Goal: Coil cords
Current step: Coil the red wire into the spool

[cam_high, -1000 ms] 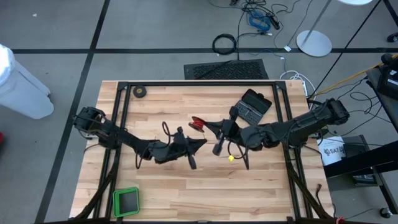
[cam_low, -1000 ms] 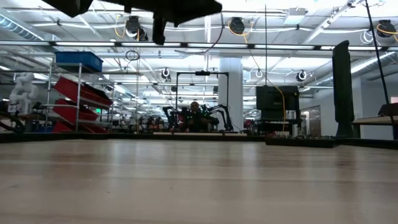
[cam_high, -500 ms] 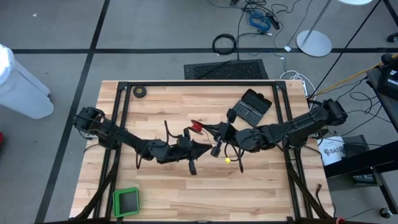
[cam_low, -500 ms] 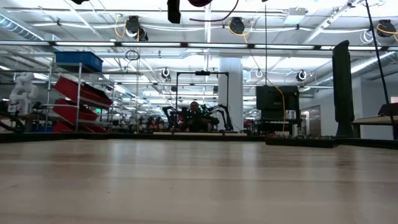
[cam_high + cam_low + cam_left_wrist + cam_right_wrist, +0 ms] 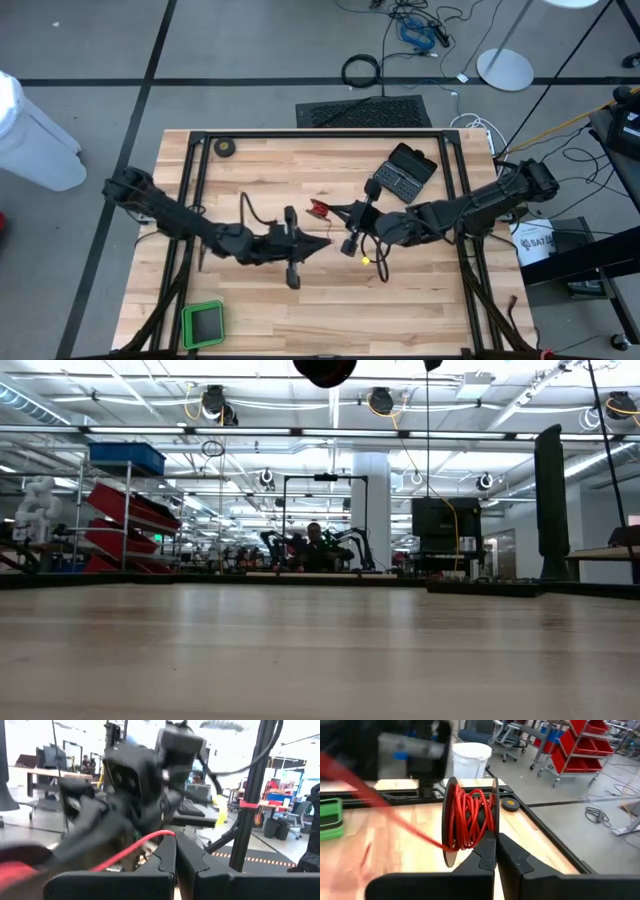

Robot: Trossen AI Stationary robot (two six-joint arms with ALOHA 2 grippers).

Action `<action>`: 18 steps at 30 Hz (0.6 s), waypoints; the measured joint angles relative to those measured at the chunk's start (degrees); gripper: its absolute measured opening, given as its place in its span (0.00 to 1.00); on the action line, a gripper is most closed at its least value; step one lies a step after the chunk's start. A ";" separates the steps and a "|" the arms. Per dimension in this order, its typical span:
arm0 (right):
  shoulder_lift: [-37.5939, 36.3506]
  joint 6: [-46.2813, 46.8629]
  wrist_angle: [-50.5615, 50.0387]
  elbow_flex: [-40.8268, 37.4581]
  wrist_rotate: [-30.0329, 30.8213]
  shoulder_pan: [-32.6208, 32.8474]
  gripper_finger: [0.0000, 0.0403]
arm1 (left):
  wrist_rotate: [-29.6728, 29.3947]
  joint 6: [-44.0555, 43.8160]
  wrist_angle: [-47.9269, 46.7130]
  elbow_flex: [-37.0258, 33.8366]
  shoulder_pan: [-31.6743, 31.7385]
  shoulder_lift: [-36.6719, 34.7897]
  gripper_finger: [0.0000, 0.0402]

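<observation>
A small reel (image 5: 470, 822) with black flanges and red wire wound on it hangs above the table's middle, and shows in the high view as the reel (image 5: 320, 208). My right gripper (image 5: 335, 211) comes from the table's right and is shut on it. A strand of the red wire (image 5: 375, 800) runs off the reel toward my left gripper (image 5: 326, 243), which is shut on the wire (image 5: 135, 847) just nearside of the reel. The low view shows only a dark round shape (image 5: 325, 370) at its top edge. My left gripper pinches the thin red wire (image 5: 167, 834) between its two fingertips, a single strand. The wire leaves the tips in a curve and runs off toward the reel, clear of the table. My right gripper is shut on the reel's near edge (image 5: 487, 832), on the rim of one flange. The fingers come roughly level from the table's right. The reel stands on edge, lifted clear of the table.
A black case (image 5: 405, 170) lies at the far right, a black tape roll (image 5: 226, 147) at the far left corner, and a green tray (image 5: 203, 322) at the near left. A small yellow piece (image 5: 367, 258) hangs under the right arm. Black frame rails (image 5: 195, 180) border the table.
My left gripper has risen and tipped upward, pulling back a little toward the table's near left with the wire still in its tips. It has gone up out of the low view. The reel and my right gripper have stayed nearly in place.
</observation>
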 joint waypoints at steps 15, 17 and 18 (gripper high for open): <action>-0.16 -2.13 -0.28 0.00 -7.43 1.90 0.00 | -13.29 3.14 -32.51 0.02 -4.21 -17.27 0.01; -0.37 -1.66 -0.37 0.00 -8.73 1.90 0.00 | -13.37 3.08 -35.91 0.02 -4.82 -17.79 0.01; -0.43 -1.29 -0.18 0.00 -9.61 1.90 0.00 | -13.35 3.10 -37.27 0.02 -5.11 -17.86 0.01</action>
